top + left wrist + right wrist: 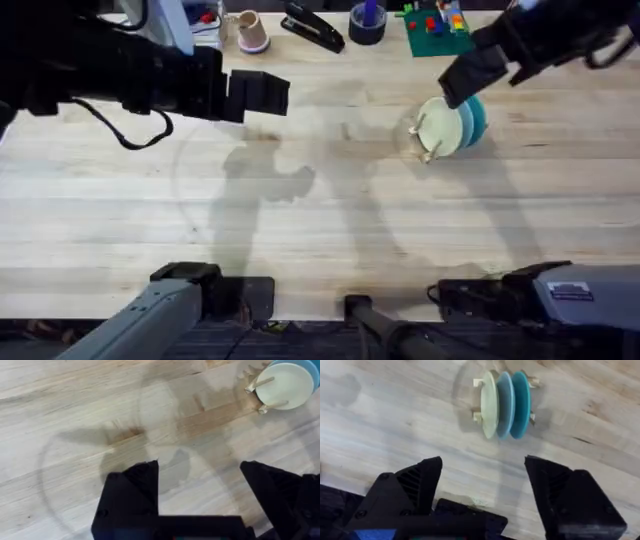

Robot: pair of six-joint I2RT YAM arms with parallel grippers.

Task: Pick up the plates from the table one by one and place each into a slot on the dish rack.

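Note:
Three plates stand upright in the dish rack [428, 140] at the table's [300, 220] far right: a cream plate [440, 126], with blue ones [474, 120] behind it. The right wrist view shows them edge-on: the cream plate [490, 405], a light blue plate [505, 404], a teal plate [521, 404], and the rack's sticks [479, 383] at both ends. My right gripper [462, 82] [485, 485] hovers open just beyond the rack, holding nothing. My left gripper [262, 94] [200, 490] is open and empty over bare wood, well left of the rack [257, 382] and cream plate [282, 385].
Along the far edge sit a pale cup [252, 30], a black stapler [312, 27], a dark round holder [367, 22] and a green baseplate [437, 30] with toy bricks. Both arm bases stand at the near edge.

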